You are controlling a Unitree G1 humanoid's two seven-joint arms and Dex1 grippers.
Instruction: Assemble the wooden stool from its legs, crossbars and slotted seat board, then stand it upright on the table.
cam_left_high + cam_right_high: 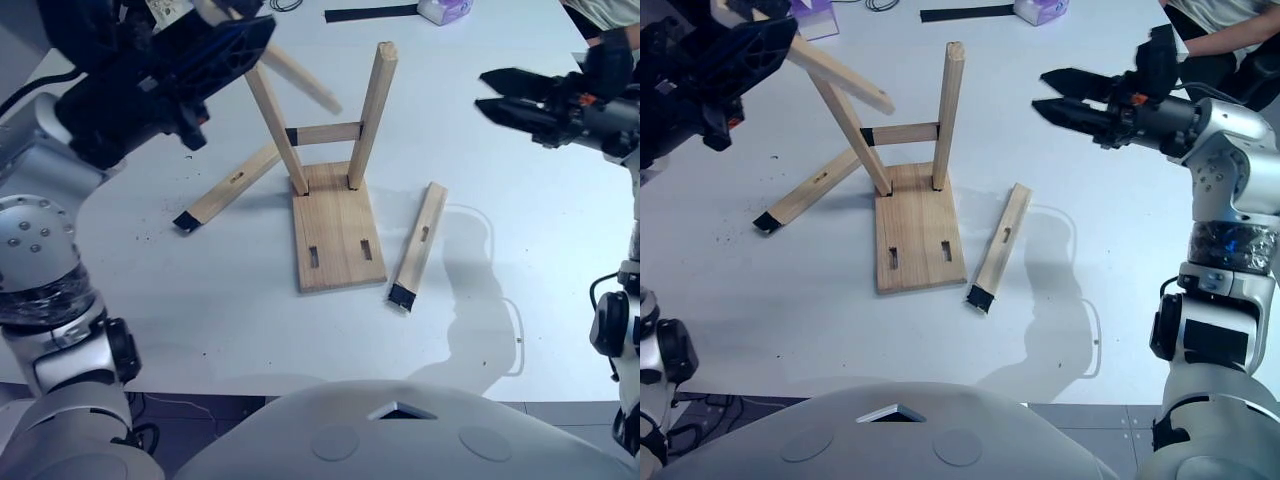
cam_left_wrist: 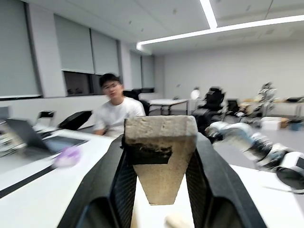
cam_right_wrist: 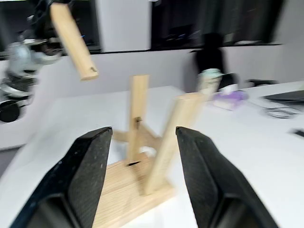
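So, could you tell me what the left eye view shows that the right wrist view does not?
The left eye view adds two loose legs lying flat on the table, one on each side of the seat board, and the board's empty slots. The right wrist view adds the inner faces of the right gripper fingers, open, framing the standing legs. Both share the seat board, the standing legs joined by a crossbar, and the wooden piece clamped in the left gripper.
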